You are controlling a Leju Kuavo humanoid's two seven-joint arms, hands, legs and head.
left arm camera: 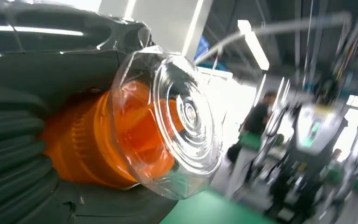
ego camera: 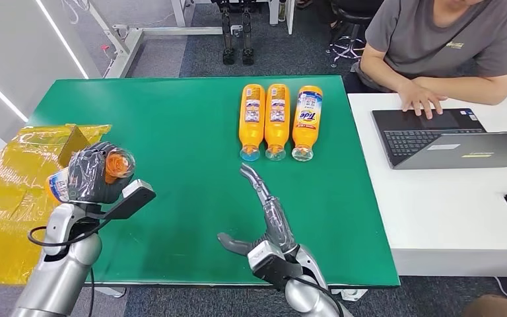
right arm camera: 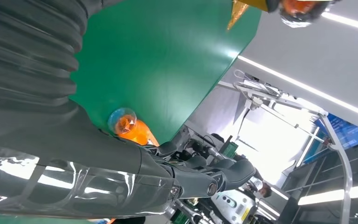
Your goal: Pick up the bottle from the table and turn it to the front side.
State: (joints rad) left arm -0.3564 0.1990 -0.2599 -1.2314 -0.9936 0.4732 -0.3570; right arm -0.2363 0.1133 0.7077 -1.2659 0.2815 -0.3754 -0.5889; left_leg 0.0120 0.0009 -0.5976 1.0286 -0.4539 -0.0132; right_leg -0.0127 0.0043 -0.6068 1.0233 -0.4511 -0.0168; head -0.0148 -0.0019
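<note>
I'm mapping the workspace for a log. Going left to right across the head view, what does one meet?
Yellow plastic sheet → left hand holding a bottle → right hand → three orange bottles → laptop.

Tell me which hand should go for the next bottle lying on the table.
Right, probably. The right hand is open and points toward the three bottles lying on the green table. The left hand already grips a bottle farther away.

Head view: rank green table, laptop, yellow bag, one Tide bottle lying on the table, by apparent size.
1. Green table, largest by far.
2. Yellow bag, then laptop: the bag looks clearly larger, even though it runs off the picture's edge.
3. Tide bottle, smallest; the three lying side by side look alike.
</note>
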